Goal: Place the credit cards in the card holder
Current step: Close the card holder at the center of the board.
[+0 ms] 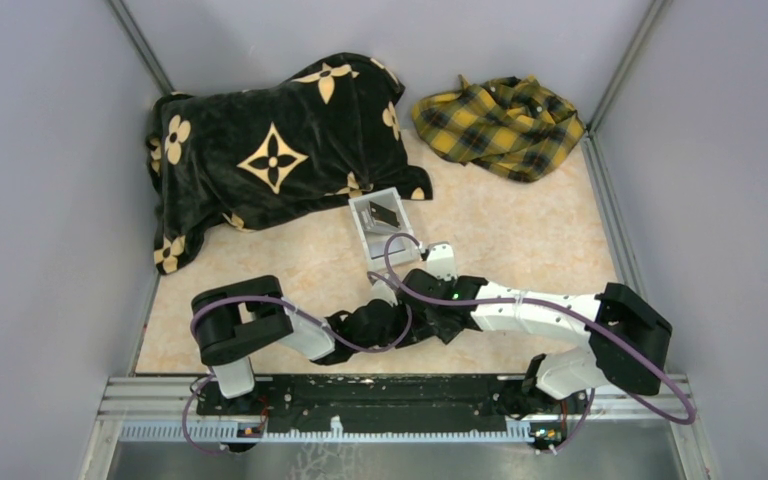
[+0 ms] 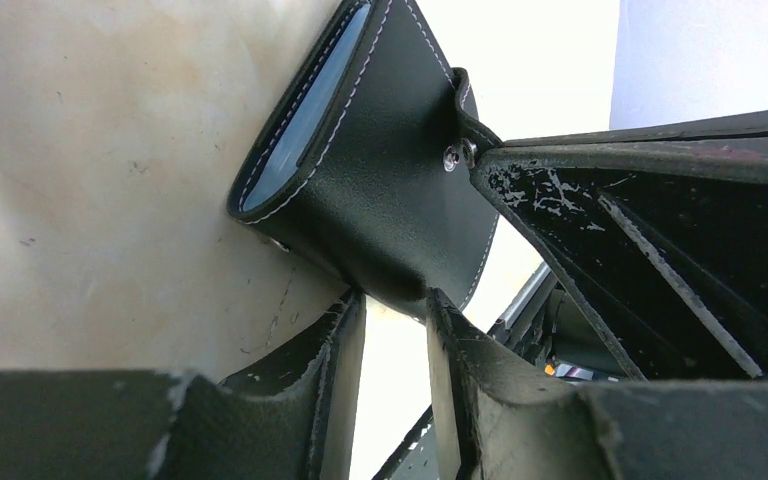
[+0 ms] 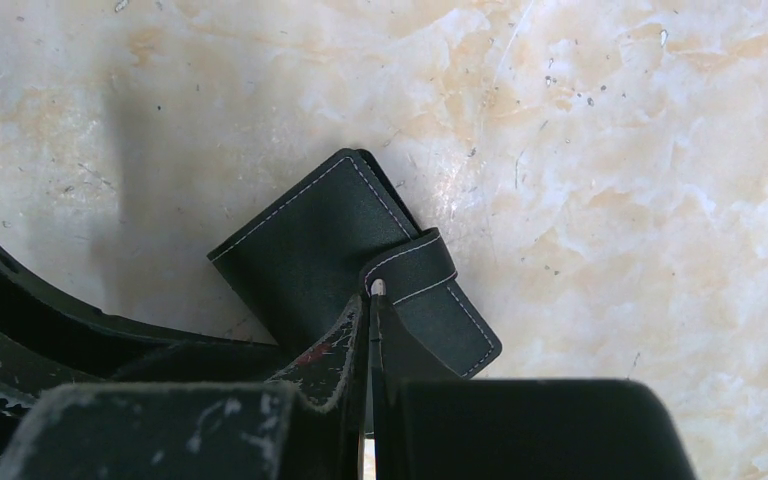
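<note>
The card holder (image 3: 310, 250) sits low in the middle of the top view, hidden there under the two wrists that meet over the marbled table (image 3: 610, 150). In the left wrist view it stands closed and tilted, white stitching along its covers and a pale grey-blue strip showing between them at upper centre. The left gripper (image 2: 393, 300), at the bottom of that frame, has its fingers partly spread and pinches the holder's lower corner. In the right wrist view the right gripper (image 3: 371, 300) has its fingers pressed together, tips at the snap of the strap (image 3: 415, 265); the strap may be nipped between them. Just above the arms in the top view a clear-white box (image 1: 368, 228) holds a dark credit card (image 1: 384, 214). A black flowered blanket (image 1: 270, 150) lies upper left, and a yellow plaid cloth (image 1: 500, 125) upper right.
</note>
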`<move>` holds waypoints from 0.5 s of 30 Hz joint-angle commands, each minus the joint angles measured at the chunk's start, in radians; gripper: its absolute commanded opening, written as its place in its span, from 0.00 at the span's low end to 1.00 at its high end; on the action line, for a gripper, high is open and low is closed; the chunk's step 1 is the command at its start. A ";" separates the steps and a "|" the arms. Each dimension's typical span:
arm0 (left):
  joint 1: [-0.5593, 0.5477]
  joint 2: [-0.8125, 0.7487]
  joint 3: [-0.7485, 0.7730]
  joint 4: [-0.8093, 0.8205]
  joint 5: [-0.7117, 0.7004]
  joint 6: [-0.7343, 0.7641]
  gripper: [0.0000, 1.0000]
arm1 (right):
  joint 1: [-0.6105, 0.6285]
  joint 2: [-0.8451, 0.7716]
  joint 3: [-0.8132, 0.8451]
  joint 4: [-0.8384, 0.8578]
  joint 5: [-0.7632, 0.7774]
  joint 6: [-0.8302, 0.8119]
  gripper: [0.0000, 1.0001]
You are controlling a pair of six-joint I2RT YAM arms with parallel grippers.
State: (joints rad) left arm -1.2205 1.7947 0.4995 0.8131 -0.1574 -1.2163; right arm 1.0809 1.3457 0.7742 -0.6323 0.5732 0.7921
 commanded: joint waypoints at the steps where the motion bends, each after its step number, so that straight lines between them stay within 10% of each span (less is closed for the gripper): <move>1: -0.008 0.044 -0.042 -0.175 -0.009 0.025 0.38 | -0.006 -0.007 0.026 0.048 -0.028 0.002 0.00; 15: -0.005 -0.012 -0.054 -0.272 -0.090 0.000 0.38 | -0.006 -0.014 -0.020 0.033 -0.042 -0.011 0.00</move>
State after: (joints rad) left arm -1.2236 1.7634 0.4896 0.7677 -0.1917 -1.2423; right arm 1.0775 1.3457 0.7662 -0.6193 0.5472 0.7856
